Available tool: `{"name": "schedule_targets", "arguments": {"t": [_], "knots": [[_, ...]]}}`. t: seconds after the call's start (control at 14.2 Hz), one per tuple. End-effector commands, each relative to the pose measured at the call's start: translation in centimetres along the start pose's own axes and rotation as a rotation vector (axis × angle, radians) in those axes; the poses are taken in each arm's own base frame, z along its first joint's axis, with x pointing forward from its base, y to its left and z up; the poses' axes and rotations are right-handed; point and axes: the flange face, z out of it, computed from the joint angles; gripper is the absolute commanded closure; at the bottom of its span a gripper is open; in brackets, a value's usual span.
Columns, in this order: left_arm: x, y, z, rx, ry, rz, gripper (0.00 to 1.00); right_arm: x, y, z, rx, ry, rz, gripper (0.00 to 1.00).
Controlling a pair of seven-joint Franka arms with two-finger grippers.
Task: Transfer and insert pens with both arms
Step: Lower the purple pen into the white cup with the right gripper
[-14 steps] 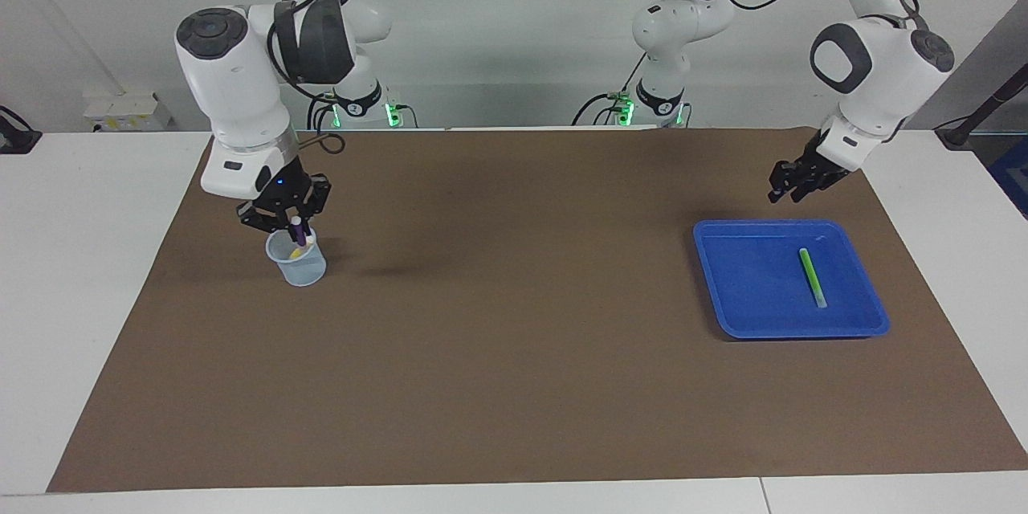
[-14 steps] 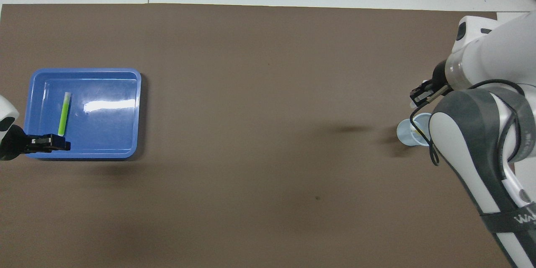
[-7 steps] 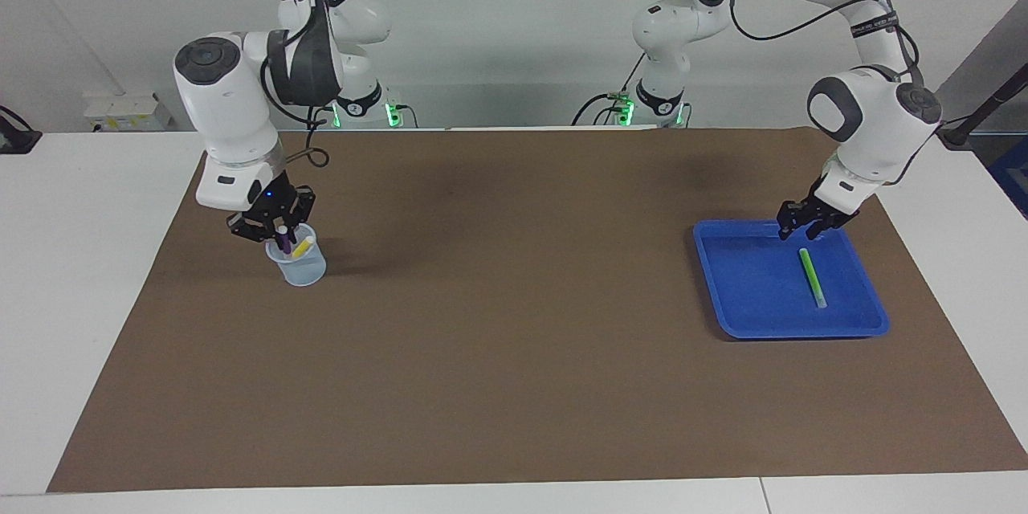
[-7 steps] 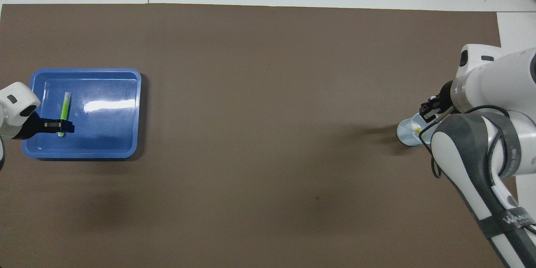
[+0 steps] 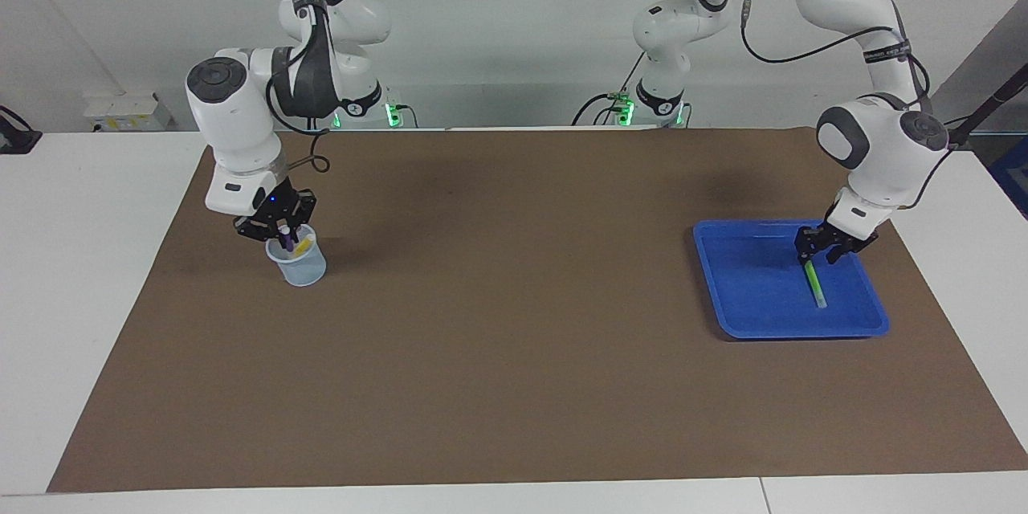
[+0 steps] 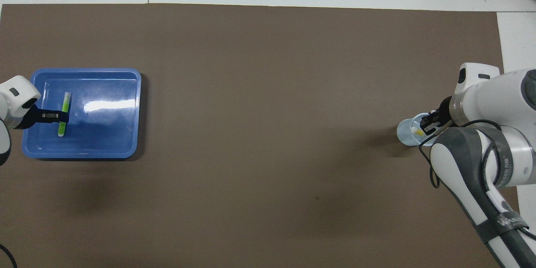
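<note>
One of three pens done: yellow pen (image 5: 302, 249) stands in the cup (image 5: 299, 263), purple pen is still held at it. Right tool (image 5: 281, 230) shut on the purple pen. Green pen (image 5: 814, 283) lies in the blue tray (image 5: 747, 313); left tool (image 5: 819, 250) down at it, jaw state unclear.

Two white jointed arms (image 5: 241, 120) are seen, with dark joint caps, silver wrist rings, black cables, and black grippers (image 5: 821, 250)
</note>
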Motion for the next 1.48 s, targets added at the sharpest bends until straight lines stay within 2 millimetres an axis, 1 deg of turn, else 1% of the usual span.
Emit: {"name": "schedule_targets", "arguments": {"t": [0.0, 0.14, 0.35, 0.42, 0.49, 0.56, 0.63, 0.7, 0.77, 0.84, 0.99, 1.13, 1.2, 1.41], "knots": [[0.6, -1.1, 1.2, 0.013, 0.014, 0.012, 0.41, -0.6, -0.6, -0.5, -0.023, 0.01, 0.016, 0.4], [0.7, -0.9, 1.8, 0.012, 0.018, 0.013, 0.41, -0.6, -0.6, -0.5, -0.02, 0.012, 0.016, 0.0], [1.1, -0.4, 2.9, 0.013, 0.037, 0.019, 0.41, -0.2, -0.8, -1.0, -0.02, 0.012, 0.01, 0.0], [1.1, -0.4, 3.2, 0.013, 0.039, 0.019, 0.42, 0.1, -0.7, -1.9, -0.026, 0.022, 0.009, 0.0], [1.2, -0.4, 3.2, 0.014, 0.045, 0.021, 0.44, 0.5, -0.9, -2.6, -0.027, 0.025, 0.004, 0.0], [1.3, -0.2, 3.3, 0.014, 0.045, 0.024, 0.48, 1.2, -1.2, -3.6, -0.029, 0.033, -0.006, 0.0], [1.3, -0.1, 3.4, 0.014, 0.048, 0.024, 0.57, 1.5, -1.3, -4.4, -0.018, 0.037, 0.001, 0.0], [1.2, -0.1, 3.5, 0.015, 0.051, 0.021, 0.69, 1.9, -1.6, -5.7, 0.009, 0.063, 0.032, 0.0], [1.2, -0.1, 3.5, 0.015, 0.053, 0.021, 0.93, 3.0, -2.9, -7.4, 0.052, 0.1, 0.06, 0.0], [1.3, 0.0, 3.5, 0.015, 0.052, 0.023, 1.0, 4.0, -3.9, -8.6, 0.085, 0.128, 0.098, 0.0], [1.4, 0.0, 3.4, 0.013, 0.044, 0.019, 1.0, 6.6, -7.4, -10.4, 0.109, 0.167, 0.168, 0.0], [1.5, -0.1, 3.0, 0.009, 0.028, 0.019, 1.0, 8.7, -10.8, -11.5, 0.153, 0.223, 0.278, 0.0], [1.9, -0.3, 2.4, 0.003, 0.009, 0.015, 1.0, 9.6, -12.1, -11.8, 0.176, 0.253, 0.323, 0.0], [2.6, -0.6, 0.4, -0.014, -0.047, -0.016, 1.0, 11.2, -15.2, -12.4, 0.257, 0.304, 0.406, 0.0]]}}
